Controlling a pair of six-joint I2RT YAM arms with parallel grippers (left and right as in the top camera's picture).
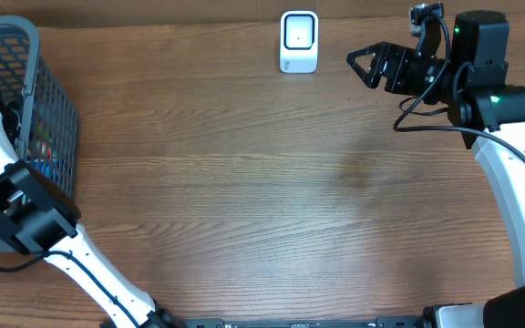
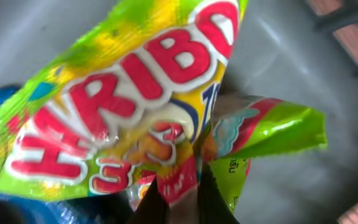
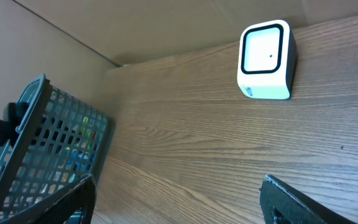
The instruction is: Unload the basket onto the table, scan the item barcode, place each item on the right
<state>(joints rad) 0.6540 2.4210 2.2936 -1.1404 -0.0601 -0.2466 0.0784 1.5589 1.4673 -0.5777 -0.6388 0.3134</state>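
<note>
Table: the brown wood-grain table (image 1: 244, 182) is carrying everything.
Basket: the grey mesh plastic basket (image 1: 57, 100) is sitting at the table's edge.
Scanner: the white box-shaped barcode scanner (image 1: 299, 41) is standing well apart from the basket.
Item: the green and yellow foil Haribo sweet bag (image 2: 123, 106) is lying inside the basket.
Left gripper: the left gripper (image 2: 182, 180) is reaching into the basket, clenching the bag's crinkled edge.
Right gripper: the right gripper (image 1: 365, 66) is hovering released and empty, farther from the basket than the scanner.
Progress: the grasp is looking made. Lifting out, carrying over and scanning are remaining.

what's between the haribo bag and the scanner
Only the basket wall: the Haribo bag is down inside it, pinched in the left jaws. Past the rim, open table runs to the scanner.
</note>
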